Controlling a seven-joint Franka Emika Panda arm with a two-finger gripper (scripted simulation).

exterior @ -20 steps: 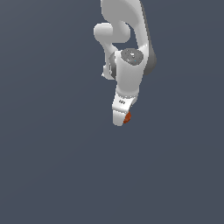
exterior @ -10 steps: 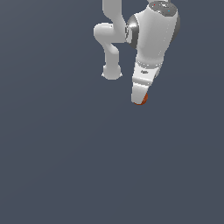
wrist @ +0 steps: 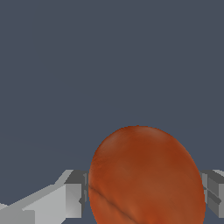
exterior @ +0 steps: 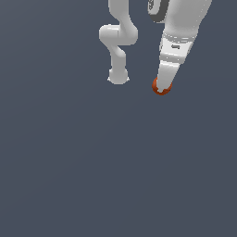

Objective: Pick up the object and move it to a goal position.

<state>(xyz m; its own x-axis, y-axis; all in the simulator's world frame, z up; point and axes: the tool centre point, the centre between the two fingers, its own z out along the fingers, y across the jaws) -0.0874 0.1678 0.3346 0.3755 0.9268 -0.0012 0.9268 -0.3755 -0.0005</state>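
One ball [exterior: 160, 87] between fingers [wrist: 74, 192]; gripper [exterior: 162, 86] clamped on it, aloft.

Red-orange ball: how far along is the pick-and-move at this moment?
Done: the pick. The red-orange ball sits at the tip of the gripper, and the wrist view shows it filling the space between the fingers. In hand: the arm carries it, ball gripped. Left: delivery to the goal. No goal marker shows in either view, so the remaining distance cannot be judged.
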